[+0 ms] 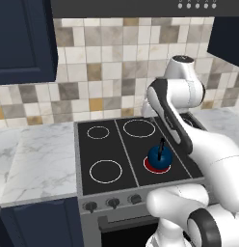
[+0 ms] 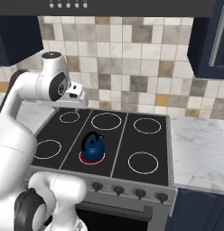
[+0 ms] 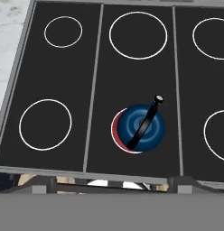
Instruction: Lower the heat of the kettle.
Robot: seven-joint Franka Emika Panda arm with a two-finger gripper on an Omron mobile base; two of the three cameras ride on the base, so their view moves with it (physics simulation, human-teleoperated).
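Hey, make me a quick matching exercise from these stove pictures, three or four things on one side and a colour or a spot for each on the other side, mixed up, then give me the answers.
Things:
1. kettle
2. burner under the kettle
3. knobs
4. counter

Descriptions:
A. white marble, beside the cooktop
B. glowing red
C. dark blue, front middle of the cooktop
D. in a row along the stove's front panel

Pairs: 1-C, 2-B, 3-D, 4-A
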